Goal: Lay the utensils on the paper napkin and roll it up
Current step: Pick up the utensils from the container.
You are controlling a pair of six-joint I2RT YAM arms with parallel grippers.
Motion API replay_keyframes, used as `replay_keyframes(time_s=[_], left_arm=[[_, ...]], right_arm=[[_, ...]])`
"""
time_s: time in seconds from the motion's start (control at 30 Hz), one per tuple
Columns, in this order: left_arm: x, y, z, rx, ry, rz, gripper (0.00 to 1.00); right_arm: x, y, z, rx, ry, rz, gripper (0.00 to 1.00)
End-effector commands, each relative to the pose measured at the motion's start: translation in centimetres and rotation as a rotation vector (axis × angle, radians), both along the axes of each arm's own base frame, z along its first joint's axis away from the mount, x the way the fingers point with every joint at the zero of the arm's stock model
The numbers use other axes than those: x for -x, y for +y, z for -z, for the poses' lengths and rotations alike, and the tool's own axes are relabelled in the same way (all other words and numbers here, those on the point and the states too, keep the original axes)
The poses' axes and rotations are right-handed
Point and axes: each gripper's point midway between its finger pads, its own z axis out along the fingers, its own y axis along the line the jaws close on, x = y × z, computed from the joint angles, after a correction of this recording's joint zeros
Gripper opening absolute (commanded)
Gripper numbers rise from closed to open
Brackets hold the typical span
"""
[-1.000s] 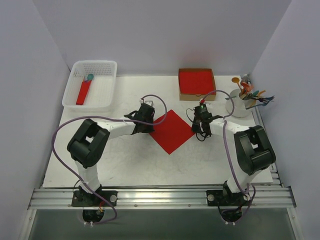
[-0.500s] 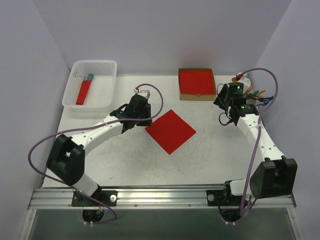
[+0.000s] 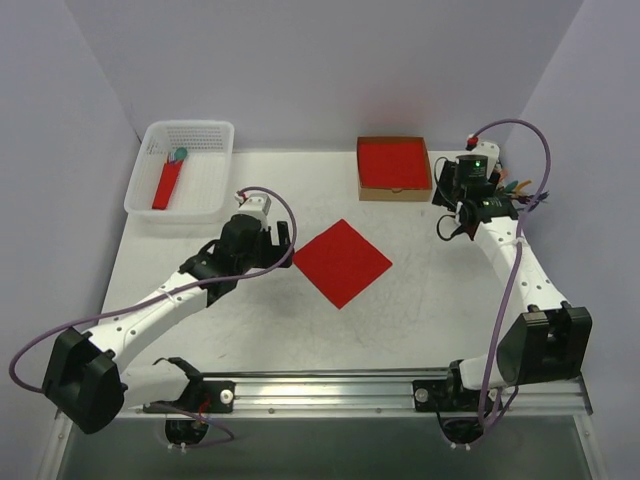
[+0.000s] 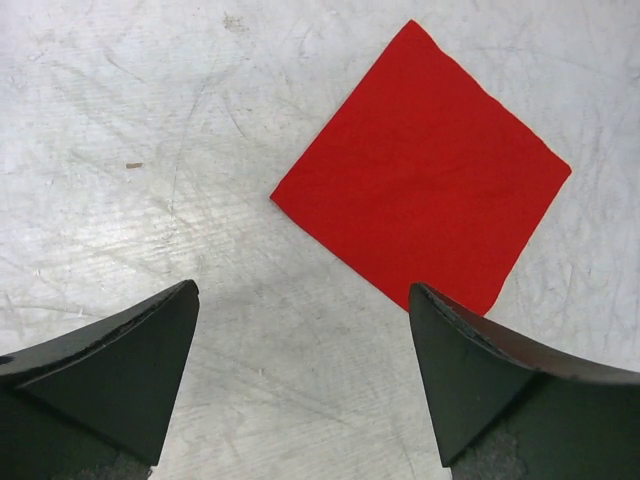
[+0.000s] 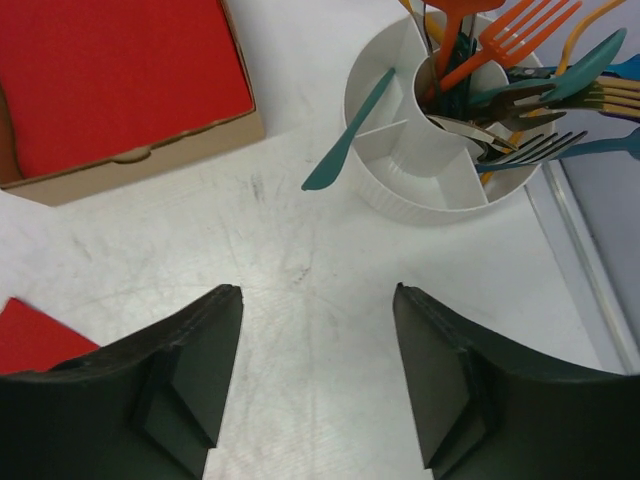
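The paper napkin (image 3: 341, 262) lies flat as a red square, turned like a diamond, mid-table; nothing lies on it. My left gripper (image 3: 284, 238) is just left of its left corner. In the left wrist view the gripper (image 4: 303, 290) is open and empty over bare table, short of the napkin (image 4: 425, 200). My right gripper (image 3: 447, 192) is at the back right, between the box and the cup. It (image 5: 318, 290) is open and empty. Ahead stands the white cup (image 5: 400, 185) of utensils, with a dark grey fork (image 5: 530, 150) among the colourful pieces.
A cardboard box (image 3: 394, 190) holding a red stack stands at the back centre, also in the right wrist view (image 5: 150, 155). A white basket (image 3: 205, 185) at the back left holds a red roll with a teal spoon head (image 3: 167, 185). A teal knife (image 5: 350, 130) leans out of the cup.
Both grippers let go of the napkin's corners and opened. The left arm drew back to the left. The right arm swung away to the back right, beside the cup.
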Motion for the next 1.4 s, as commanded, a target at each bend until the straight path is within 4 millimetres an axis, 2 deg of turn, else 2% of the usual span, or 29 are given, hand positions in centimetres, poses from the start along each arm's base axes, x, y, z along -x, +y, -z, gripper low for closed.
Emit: replay_keyframes(time_s=[0.0,0.03,0.1,0.2,0.3,0.5,0.67,0.8,0.9,1.13,1.37], left_arm=[[-0.9,-0.1,-3.3,0.074,-0.163,0.006,0.94],[-0.5,0.2,-2.5,0.062,-0.164,0.014,0.94],[-0.5,0.5,-2.2,0.048,-0.168,0.005,0.94],[-0.5,0.6,-1.7,0.044,-0.16,0.004,0.94],[-0.5,0.3,-1.2,0.043,-0.146,0.012,0.94],[-0.5,-0.2,-0.8,0.053,-0.138,0.033,0.94],[-0.5,-0.2,-0.8,0.054,-0.139,0.035,0.94],[-0.4,-0.2,-0.8,0.053,-0.138,0.037,0.94],[-0.4,-0.3,-0.6,0.049,-0.132,0.04,0.94],[-0.5,-0.4,-0.3,0.046,-0.125,0.043,0.94],[-0.5,-0.3,-0.3,0.043,-0.125,0.041,0.94]], right_arm=[[0.1,-0.3,-1.7,0.118,0.014,-0.045,0.64],[0.0,0.2,-2.1,0.133,-0.008,-0.053,0.69],[0.0,0.2,-1.9,0.155,-0.008,-0.051,0.73],[-0.6,0.4,-1.8,0.191,0.008,-0.032,0.68],[-1.4,0.7,-0.4,0.253,0.071,-0.031,0.58],[-3.5,0.1,1.2,0.349,0.153,0.004,0.51],[-4.2,-0.4,1.9,0.385,0.187,0.028,0.49],[-4.8,-1.1,2.7,0.423,0.22,0.058,0.42],[-5.1,-1.3,3.2,0.443,0.244,0.067,0.41],[-5.2,-2.0,4.4,0.48,0.292,0.09,0.4],[-5.6,-2.4,5.2,0.504,0.32,0.105,0.33]])
